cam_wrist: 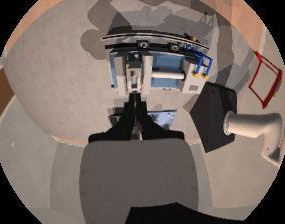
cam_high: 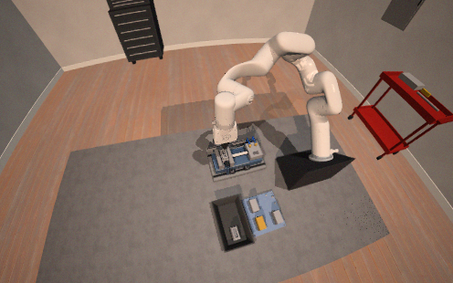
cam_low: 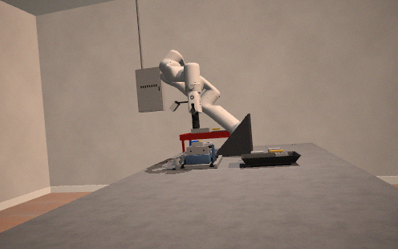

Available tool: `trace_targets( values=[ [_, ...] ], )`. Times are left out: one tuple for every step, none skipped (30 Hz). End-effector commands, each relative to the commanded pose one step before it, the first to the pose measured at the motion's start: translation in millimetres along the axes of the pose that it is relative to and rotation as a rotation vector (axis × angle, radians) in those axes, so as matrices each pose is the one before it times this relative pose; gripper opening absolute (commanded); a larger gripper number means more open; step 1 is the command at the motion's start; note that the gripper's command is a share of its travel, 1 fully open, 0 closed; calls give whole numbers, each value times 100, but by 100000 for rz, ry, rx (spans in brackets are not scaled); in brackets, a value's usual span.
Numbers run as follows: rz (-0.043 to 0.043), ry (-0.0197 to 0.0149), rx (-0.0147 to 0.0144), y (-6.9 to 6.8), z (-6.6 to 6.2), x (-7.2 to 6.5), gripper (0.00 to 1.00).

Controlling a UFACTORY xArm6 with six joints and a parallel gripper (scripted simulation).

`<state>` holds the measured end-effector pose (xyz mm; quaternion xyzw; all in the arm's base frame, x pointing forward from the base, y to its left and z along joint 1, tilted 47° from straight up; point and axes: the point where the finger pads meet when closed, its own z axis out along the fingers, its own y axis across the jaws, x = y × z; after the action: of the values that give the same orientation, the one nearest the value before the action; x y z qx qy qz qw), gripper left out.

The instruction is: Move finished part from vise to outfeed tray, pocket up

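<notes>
Grey metal by its look, the finished part (cam_high: 238, 154) sits clamped in the blue vise (cam_high: 236, 161), likely rigid, fairly heavy and smooth-sided; the wrist view suggests its long flat flanks are the surest hold, well clear of the jaw faces; the gripper (cam_wrist: 134, 117) hangs just above the vise with its fingers pressed together on nothing; the dark outfeed tray (cam_high: 218, 225) lies nearby on the mat, beside a blue fixture plate (cam_high: 268, 202)
</notes>
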<state>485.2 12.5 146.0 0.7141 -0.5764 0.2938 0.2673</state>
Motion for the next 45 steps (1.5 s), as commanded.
trace_targets(
  values=[
    [119,-65,345,-98,-143,26,0],
    [0,0,0,0,0,0,0],
    [0,0,0,0,0,0,0],
    [0,0,0,0,0,0,0],
    [0,0,0,0,0,0,0],
    [0,0,0,0,0,0,0],
    [0,0,0,0,0,0,0],
    [0,0,0,0,0,0,0],
    [0,0,0,0,0,0,0],
    [0,0,0,0,0,0,0],
    [0,0,0,0,0,0,0],
    [0,0,0,0,0,0,0],
    [0,0,0,0,0,0,0],
    [0,0,0,0,0,0,0],
    [0,0,0,0,0,0,0],
    [0,0,0,0,0,0,0],
    [0,0,0,0,0,0,0],
    [0,0,0,0,0,0,0],
    [0,0,0,0,0,0,0],
    [0,0,0,0,0,0,0],
    [0,0,0,0,0,0,0],
    [0,0,0,0,0,0,0],
    [0,0,0,0,0,0,0],
    [0,0,0,0,0,0,69],
    [0,0,0,0,0,0,69],
    [0,0,0,0,0,0,69],
    [0,0,0,0,0,0,69],
    [0,0,0,0,0,0,69],
    [0,0,0,0,0,0,69],
    [0,0,0,0,0,0,69],
    [0,0,0,0,0,0,69],
    [0,0,0,0,0,0,69],
    [0,0,0,0,0,0,69],
    [0,0,0,0,0,0,69],
    [0,0,0,0,0,0,69],
    [0,0,0,0,0,0,69],
    [0,0,0,0,0,0,69],
    [0,0,0,0,0,0,69],
    [0,0,0,0,0,0,69],
    [0,0,0,0,0,0,69],
    [0,0,0,0,0,0,69],
    [0,0,0,0,0,0,69],
    [0,0,0,0,0,0,69],
    [0,0,0,0,0,0,69],
    [0,0,0,0,0,0,69]
  ],
)
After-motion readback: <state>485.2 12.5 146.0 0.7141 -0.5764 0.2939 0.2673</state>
